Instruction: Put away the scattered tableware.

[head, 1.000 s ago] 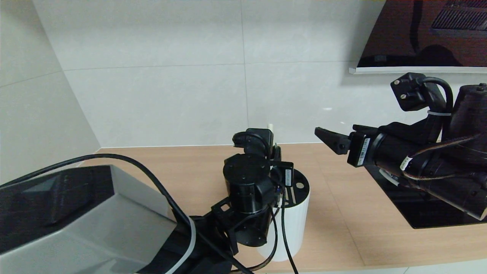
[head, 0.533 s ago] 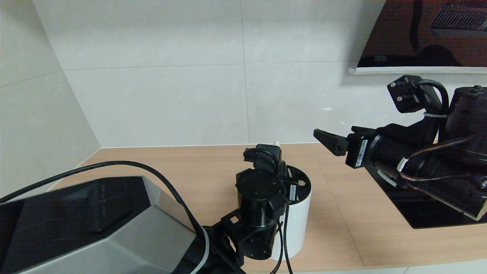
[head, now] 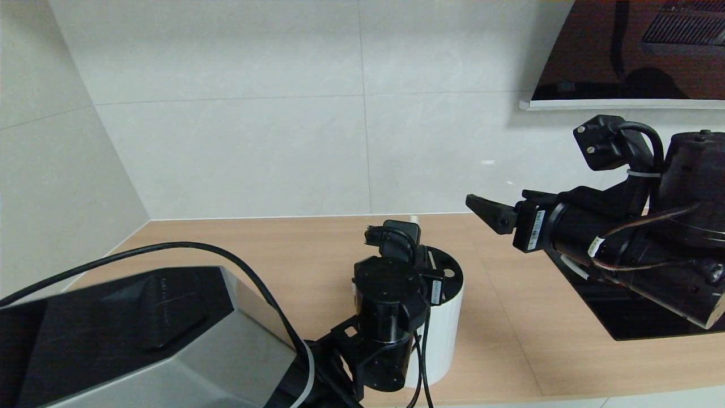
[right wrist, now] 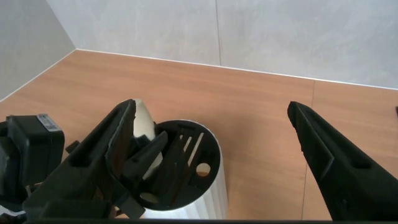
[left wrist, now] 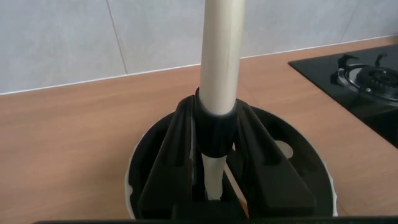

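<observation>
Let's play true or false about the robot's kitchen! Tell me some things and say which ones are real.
1. The left gripper holds a cream handle upright above the holder. True.
2. The holder is red. False: it is white with a black slotted top.
3. The right gripper is squeezing a spoon. False: it is open and holds nothing.
4. A black stove sits in the wooden counter on the holder's right. True.
</observation>
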